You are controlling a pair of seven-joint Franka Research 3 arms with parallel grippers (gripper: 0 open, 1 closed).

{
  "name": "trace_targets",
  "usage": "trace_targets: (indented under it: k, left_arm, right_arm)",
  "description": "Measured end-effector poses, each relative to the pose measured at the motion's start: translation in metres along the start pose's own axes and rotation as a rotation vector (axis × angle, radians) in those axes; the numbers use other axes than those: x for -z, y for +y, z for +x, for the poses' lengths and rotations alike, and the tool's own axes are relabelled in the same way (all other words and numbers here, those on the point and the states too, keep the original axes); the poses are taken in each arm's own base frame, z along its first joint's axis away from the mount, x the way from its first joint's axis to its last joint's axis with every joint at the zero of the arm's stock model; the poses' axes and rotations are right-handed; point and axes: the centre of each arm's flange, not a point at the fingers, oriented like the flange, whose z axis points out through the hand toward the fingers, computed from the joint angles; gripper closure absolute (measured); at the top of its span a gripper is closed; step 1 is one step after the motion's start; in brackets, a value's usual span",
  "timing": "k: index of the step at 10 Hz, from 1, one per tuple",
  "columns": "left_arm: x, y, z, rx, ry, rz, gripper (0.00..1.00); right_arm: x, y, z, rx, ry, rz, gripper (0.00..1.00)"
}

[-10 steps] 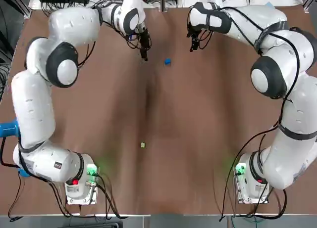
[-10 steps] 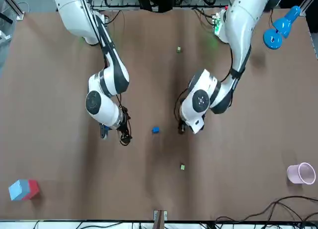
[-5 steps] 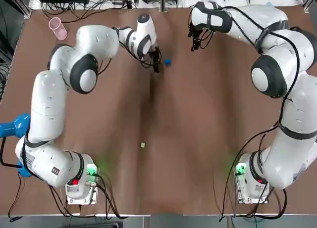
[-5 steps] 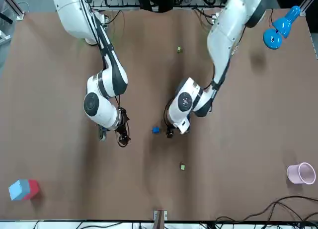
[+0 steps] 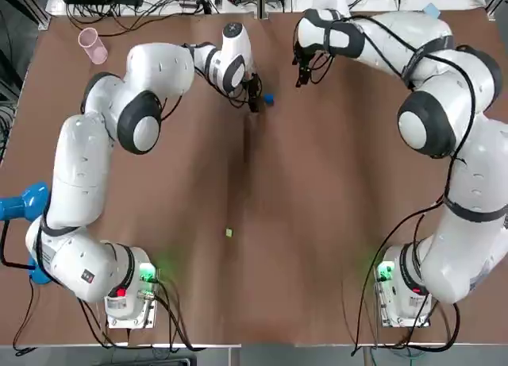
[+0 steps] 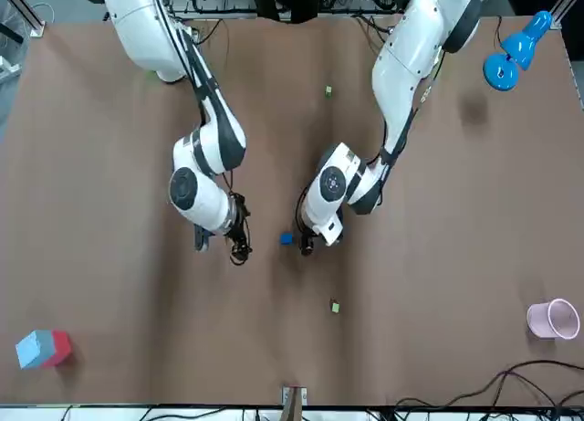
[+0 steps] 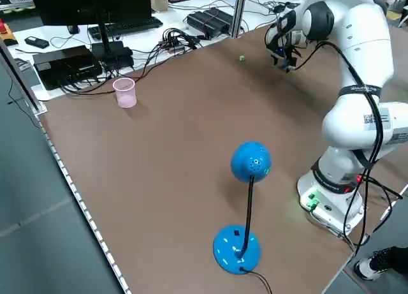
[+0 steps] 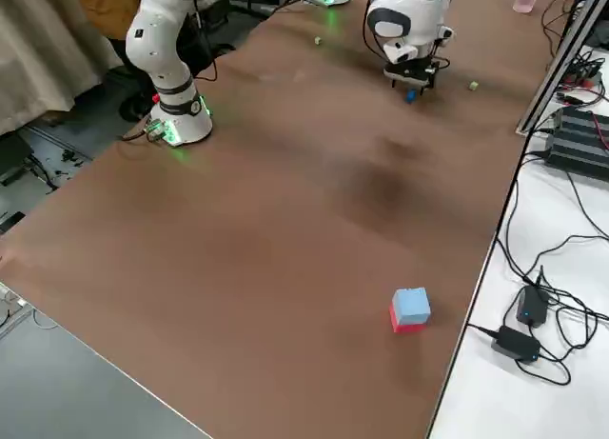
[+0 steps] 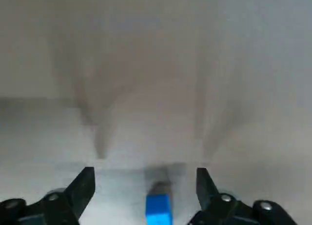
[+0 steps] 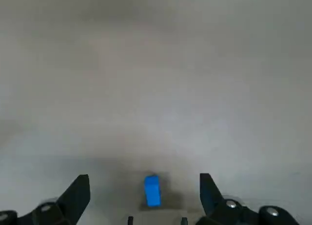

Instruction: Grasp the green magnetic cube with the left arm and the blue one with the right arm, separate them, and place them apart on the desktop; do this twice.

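Item: brown desktop (image 5: 317, 223), two arms reaching to its far middle. Blue cube (image 5: 268, 99): one, small, resting on the desktop at the far centre, not lifted. Left gripper (image 5: 253, 105): pointing down just left of the blue cube, low over the surface; its fingers (image 9: 83, 186) are spread wide, clasping nothing, and the left wrist view shows the blue cube in the gap between them, with neither finger seen touching it. Right gripper (image 5: 300, 80): to the right of the blue cube and slightly farther, clearly apart from it; its fingers (image 10: 78, 188) are likewise spread and empty, with the cube lying ahead of them in the right wrist view. Near green cube (image 5: 228, 233): tiny, alone on the desktop at the middle of the near half, well apart from the blue cube and both grippers. Far green cube (image 6: 335, 306): tiny, beyond the blue cube and a little to its left, toward the far edge, touched by nothing. Pink cup (image 5: 89, 42): upright at the far left corner. Blue-and-red block (image 6: 41, 348): at the far right corner. Blue stand (image 7: 250, 163): round head on a thin stem and round base, at the left edge on the near side.
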Motion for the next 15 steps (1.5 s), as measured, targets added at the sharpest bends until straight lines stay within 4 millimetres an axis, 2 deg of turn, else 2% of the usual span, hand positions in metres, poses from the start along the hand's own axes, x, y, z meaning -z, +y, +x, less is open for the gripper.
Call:
trace_targets:
  k: [1, 4, 7, 9, 10, 11, 14, 15]
  left_arm:
    - [0.001, -0.001, -0.004, -0.005, -0.015, -0.017, 0.15]
    - [-0.003, -0.009, -0.016, -0.017, -0.034, -0.027, 0.16]
    - [-0.004, -0.011, -0.019, -0.02, -0.041, -0.035, 0.2]
    - [-0.012, -0.012, -0.016, -0.017, -0.041, -0.033, 0.23]
    - [-0.016, -0.012, -0.014, -0.015, -0.041, -0.032, 0.31]
    - [-0.016, -0.012, -0.015, -0.015, -0.043, -0.033, 0.33]
    - [-0.014, -0.013, -0.017, -0.017, -0.046, -0.032, 0.54]
    - [-0.014, -0.014, -0.019, -0.02, -0.047, -0.031, 0.7]
  right_arm:
    - [-0.001, -0.002, 0.001, -0.003, 0.0, 0.001, 0.0]
    - [-0.002, -0.002, 0.002, -0.009, 0.001, 0.0, 0.0]
    - [-0.006, -0.002, 0.003, -0.013, 0.004, -0.004, 0.0]
    - [-0.006, -0.003, 0.003, -0.014, 0.004, -0.004, 0.01]
    - [-0.006, -0.002, 0.002, -0.012, 0.002, -0.005, 0.01]
    - [-0.008, -0.001, -0.002, -0.006, 0.001, -0.007, 0.01]
    - [-0.01, 0.0, -0.003, -0.001, 0.005, -0.01, 0.01]
    - [-0.01, 0.0, -0.003, -0.001, 0.005, -0.009, 0.01]
